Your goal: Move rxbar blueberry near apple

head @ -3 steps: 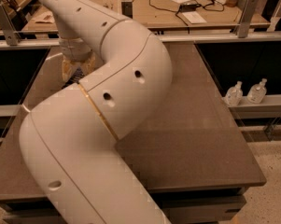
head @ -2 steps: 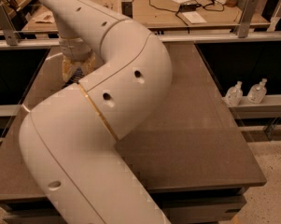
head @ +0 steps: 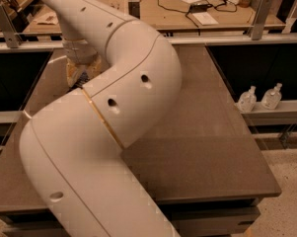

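Claw [head: 82, 76] seemingly low, table [head: 212, 132] far-left side

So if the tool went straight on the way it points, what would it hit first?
The tool, low over the far left of the table, points down and would likely meet its top; the arm hides whatever may lie under it.

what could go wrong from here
1. The bulky cream robot arm hides much of the dark brown table, so whatever lies behind it goes unseen and a slip could go unnoticed.
2. The end effector sits low near the table's far left edge, where a nudge might push something off.
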